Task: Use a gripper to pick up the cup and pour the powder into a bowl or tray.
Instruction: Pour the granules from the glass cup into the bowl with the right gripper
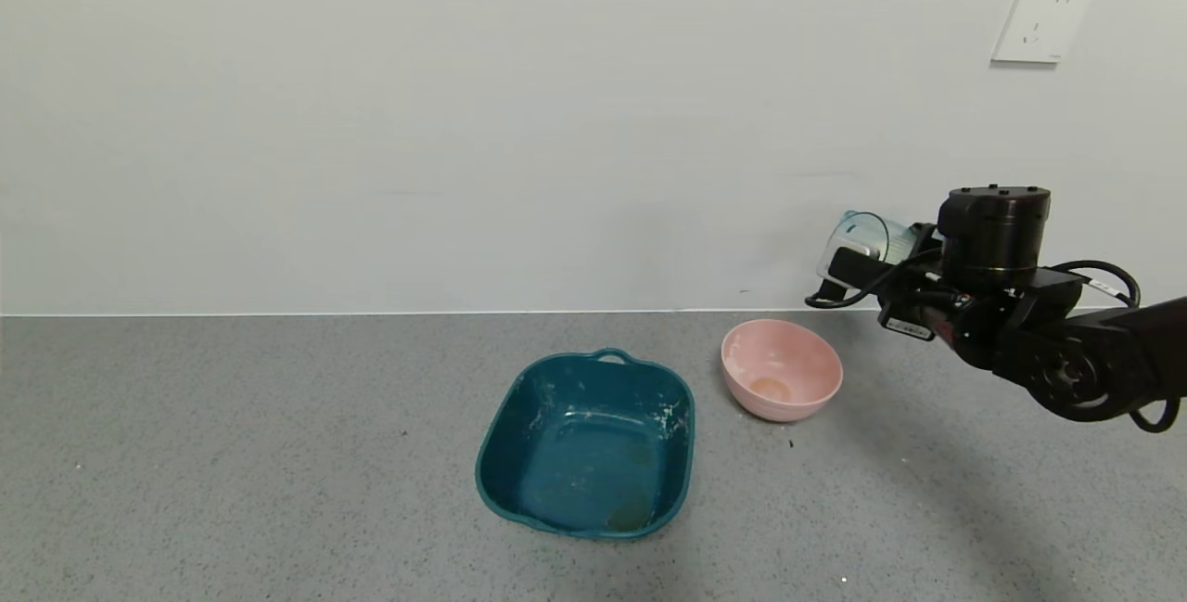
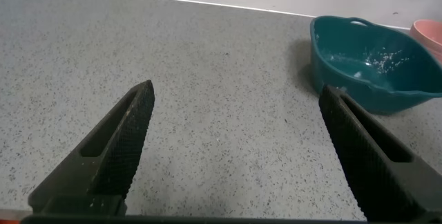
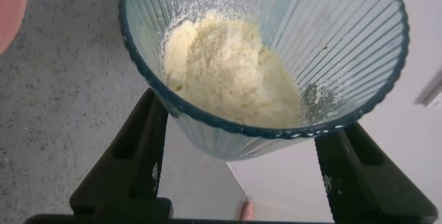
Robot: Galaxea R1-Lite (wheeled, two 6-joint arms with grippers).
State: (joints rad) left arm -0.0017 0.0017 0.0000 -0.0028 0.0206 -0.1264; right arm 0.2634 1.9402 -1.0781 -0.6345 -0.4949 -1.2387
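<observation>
My right pincer pinches the small ribbed see-through blue-green plastic cup, tipped over up beside the round pink bowl, so its clumpy white powder can slide out, I think.

Dark teal square tray on grey speckled counter, white wall socket

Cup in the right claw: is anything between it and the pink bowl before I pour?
Nothing visible blocks it. The right claw holds the cup tipped, in the air up and to the right of the pink bowl, powder still inside. The teal tray sits on the bowl's far side.
</observation>
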